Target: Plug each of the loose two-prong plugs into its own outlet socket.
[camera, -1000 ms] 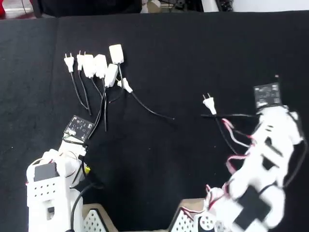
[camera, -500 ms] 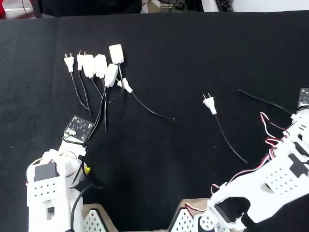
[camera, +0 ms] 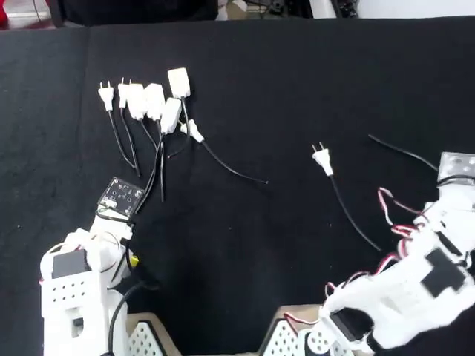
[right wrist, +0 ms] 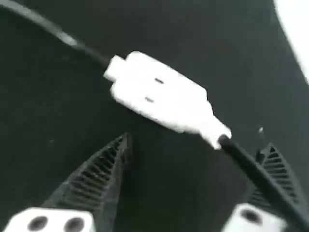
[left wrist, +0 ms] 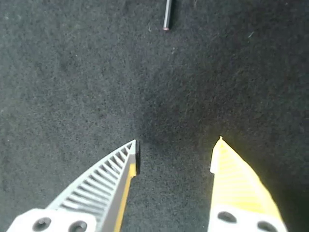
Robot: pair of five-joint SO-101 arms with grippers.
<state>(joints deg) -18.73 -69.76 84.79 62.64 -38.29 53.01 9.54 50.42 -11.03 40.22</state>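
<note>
A loose white two-prong plug (camera: 320,157) lies right of the table's middle, its black cable trailing toward the near right. At the far left sits a cluster of white plugs and sockets (camera: 152,100) with black cables. A white outlet socket (right wrist: 159,94) with two slots lies on the black cloth just beyond my right gripper (right wrist: 193,152), which is open around nothing. Its black cable (right wrist: 256,169) runs close past one finger. My left gripper (left wrist: 176,150) is open over bare cloth, with a black cable end (left wrist: 166,14) ahead of it.
The left arm (camera: 78,278) stands at the near left and the right arm (camera: 423,282) at the near right edge. A thin black cable (camera: 401,152) lies on the black cloth (camera: 260,245) near the right arm's wrist.
The right arm has swung from beside the loose plug out to the right edge, and the black cable there has shifted right with it. The left arm has kept still.
</note>
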